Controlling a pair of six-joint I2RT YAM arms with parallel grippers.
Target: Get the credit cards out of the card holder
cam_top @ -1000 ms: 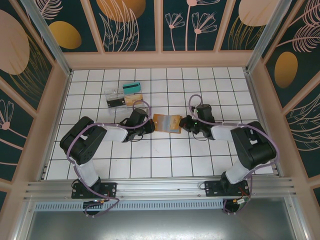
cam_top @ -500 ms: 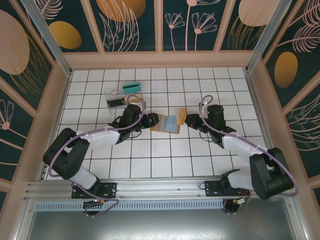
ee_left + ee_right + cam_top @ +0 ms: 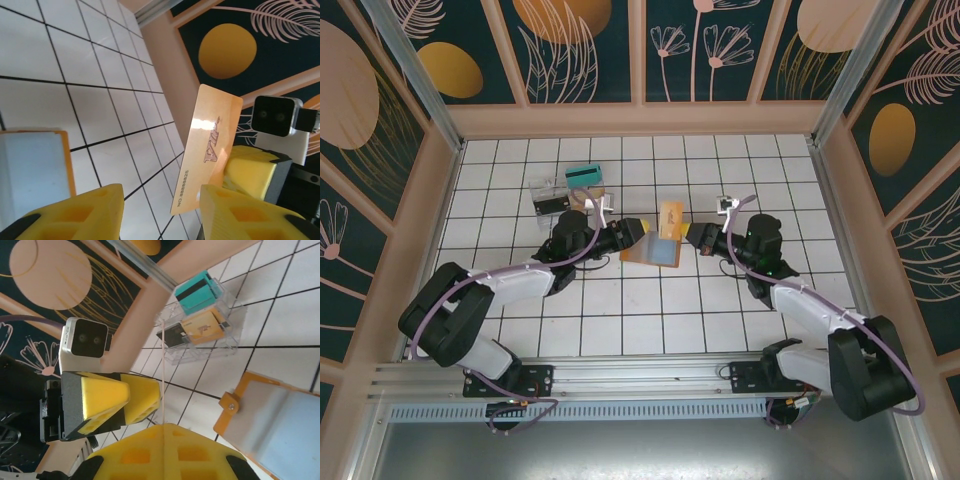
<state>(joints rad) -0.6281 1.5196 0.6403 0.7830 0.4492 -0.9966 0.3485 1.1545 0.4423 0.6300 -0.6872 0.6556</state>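
The card holder (image 3: pixel 650 251) lies open on the white tiles, orange-brown with a pale blue-grey face (image 3: pixel 280 427), and shows at the left edge of the left wrist view (image 3: pixel 32 167). My right gripper (image 3: pixel 689 234) (image 3: pixel 163 426) is shut on a tan credit card (image 3: pixel 670 216) (image 3: pixel 210 150), holding it upright above the holder's far right corner. The card is edge-on in the right wrist view (image 3: pixel 162 385). My left gripper (image 3: pixel 636 231) (image 3: pixel 161 200) is open, just left of the card and above the holder's left corner, with nothing gripped.
A clear plastic tray (image 3: pixel 566 190) (image 3: pixel 227 342) with teal, black and tan cards stands behind the left gripper. Wooden walls frame the tiled floor. Bare tiles stretch in front of the holder and to both sides.
The left gripper has let go of the holder and opened. The right gripper has drawn the tan card out and lifted it up and back. The holder now lies flat.
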